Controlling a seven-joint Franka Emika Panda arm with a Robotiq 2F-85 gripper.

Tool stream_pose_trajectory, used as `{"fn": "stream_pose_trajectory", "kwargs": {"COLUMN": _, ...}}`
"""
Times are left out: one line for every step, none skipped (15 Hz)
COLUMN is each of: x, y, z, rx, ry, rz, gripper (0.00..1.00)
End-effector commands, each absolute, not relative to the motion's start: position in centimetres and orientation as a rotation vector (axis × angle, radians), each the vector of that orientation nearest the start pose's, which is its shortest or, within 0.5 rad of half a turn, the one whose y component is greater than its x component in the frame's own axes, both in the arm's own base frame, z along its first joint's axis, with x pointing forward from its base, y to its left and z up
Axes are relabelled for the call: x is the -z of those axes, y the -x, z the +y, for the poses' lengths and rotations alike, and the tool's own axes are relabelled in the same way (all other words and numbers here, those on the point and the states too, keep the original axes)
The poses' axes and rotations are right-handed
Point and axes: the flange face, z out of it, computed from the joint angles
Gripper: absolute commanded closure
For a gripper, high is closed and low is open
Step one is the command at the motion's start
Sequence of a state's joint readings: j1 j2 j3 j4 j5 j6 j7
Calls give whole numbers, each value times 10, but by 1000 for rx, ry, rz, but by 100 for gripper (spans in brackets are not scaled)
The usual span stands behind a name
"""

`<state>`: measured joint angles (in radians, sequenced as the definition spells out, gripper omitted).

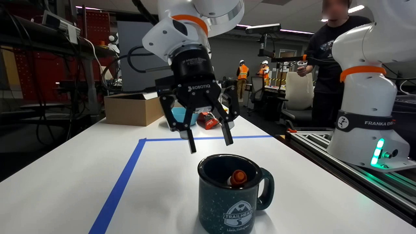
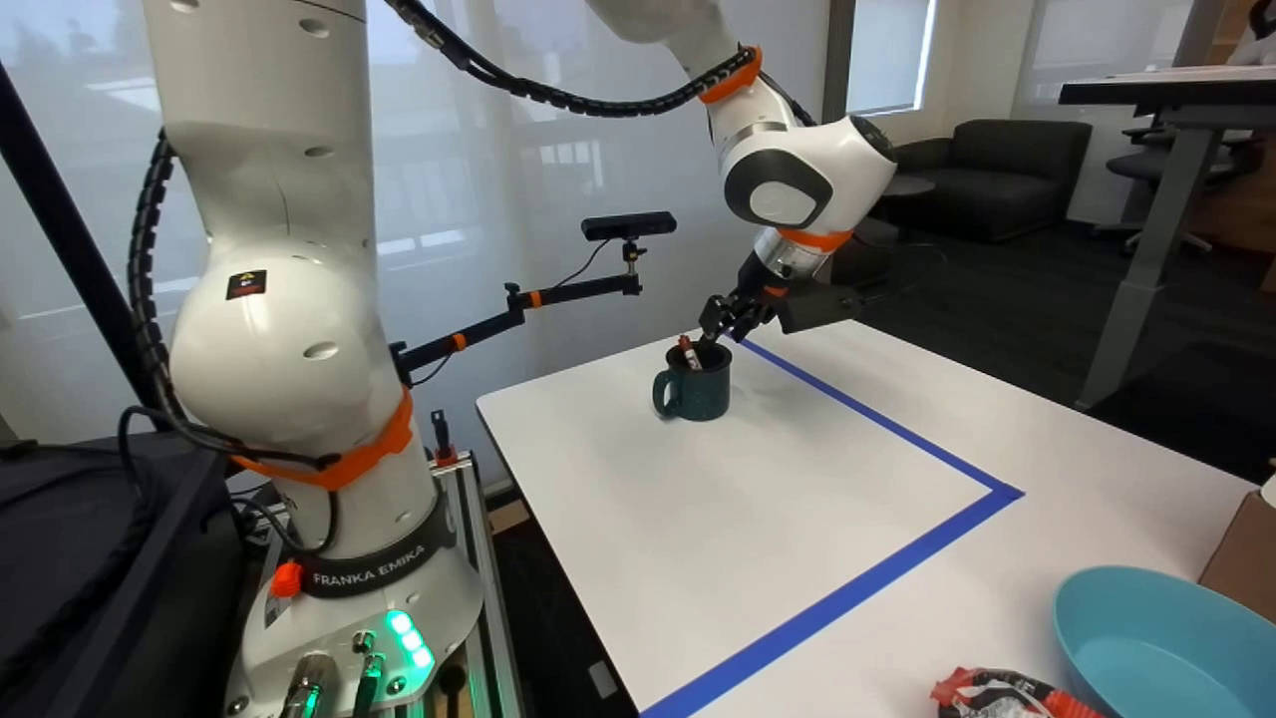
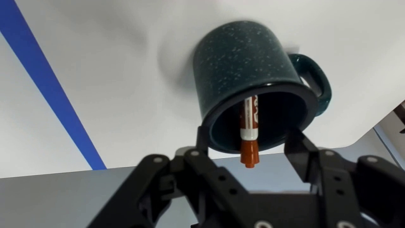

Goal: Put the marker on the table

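1. Nearest the camera in an exterior view, a dark green speckled mug (image 1: 221, 204) stands upright on the white table (image 1: 162, 201), its handle turned toward the side of the robot base (image 1: 360, 143).
2. Inside the mug is the marker (image 3: 249, 136), tilted, with its orange-brown cap end poking out past the rim.
3. Near the mug's rim hangs the gripper (image 1: 211, 148), pointing down; its two fingers stand well apart, and that exterior view shows them clear of the mug.
4. From the wrist view, the marker's cap shows between those fingers, with a gap on either side of it.
5. Blue tape (image 1: 125, 175) runs along the table and turns a corner in both exterior views; the mug stands inside that corner.
6. Past the tape sit a turquoise bowl (image 2: 1166, 623), a red packet (image 2: 1007, 695) just beside it, and a cardboard box (image 1: 128, 110).
7. Farther back stand a person (image 1: 328, 81) in a black shirt and people (image 1: 242, 72) in orange vests and white helmets.
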<state>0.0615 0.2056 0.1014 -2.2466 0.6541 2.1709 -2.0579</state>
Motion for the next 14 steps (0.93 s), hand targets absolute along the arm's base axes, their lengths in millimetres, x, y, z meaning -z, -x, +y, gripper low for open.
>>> {"fn": "stream_pose_trajectory", "kwargs": {"x": -264, "y": -511, "z": 120, "rx": 337, "ry": 1606, "rz": -2039, "gripper": 33}}
{"fn": "stream_pose_trajectory", "kwargs": {"x": -265, "y": -510, "z": 122, "rx": 338, "ry": 1602, "rz": -2037, "gripper": 34}}
{"fn": "stream_pose_trajectory", "kwargs": {"x": -266, "y": -509, "z": 125, "rx": 338, "ry": 1599, "rz": -2037, "gripper": 35}}
{"fn": "stream_pose_trajectory", "kwargs": {"x": -267, "y": -507, "z": 126, "rx": 334, "ry": 1599, "rz": -2037, "gripper": 35}}
{"fn": "stream_pose_trajectory", "kwargs": {"x": -267, "y": -504, "z": 128, "rx": 329, "ry": 1599, "rz": -2035, "gripper": 35}}
{"fn": "stream_pose_trajectory", "kwargs": {"x": -268, "y": -502, "z": 129, "rx": 332, "ry": 1595, "rz": -2032, "gripper": 35}}
{"fn": "stream_pose_trajectory", "kwargs": {"x": -268, "y": -500, "z": 129, "rx": 329, "ry": 1600, "rz": -2024, "gripper": 35}}
{"fn": "stream_pose_trajectory", "kwargs": {"x": -266, "y": -496, "z": 128, "rx": 324, "ry": 1606, "rz": -2014, "gripper": 34}}
{"fn": "stream_pose_trajectory", "kwargs": {"x": -267, "y": -494, "z": 127, "rx": 326, "ry": 1608, "rz": -2007, "gripper": 33}}
{"fn": "stream_pose_trajectory", "kwargs": {"x": -265, "y": -491, "z": 125, "rx": 322, "ry": 1616, "rz": -1999, "gripper": 32}}
{"fn": "stream_pose_trajectory", "kwargs": {"x": -264, "y": -489, "z": 125, "rx": 323, "ry": 1616, "rz": -1993, "gripper": 33}}
{"fn": "stream_pose_trajectory", "kwargs": {"x": -262, "y": -487, "z": 125, "rx": 317, "ry": 1616, "rz": -1989, "gripper": 32}}
{"fn": "stream_pose_trajectory", "kwargs": {"x": -260, "y": -486, "z": 125, "rx": 316, "ry": 1612, "rz": -1987, "gripper": 35}}
{"fn": "stream_pose_trajectory", "kwargs": {"x": -257, "y": -486, "z": 126, "rx": 313, "ry": 1608, "rz": -1986, "gripper": 34}}
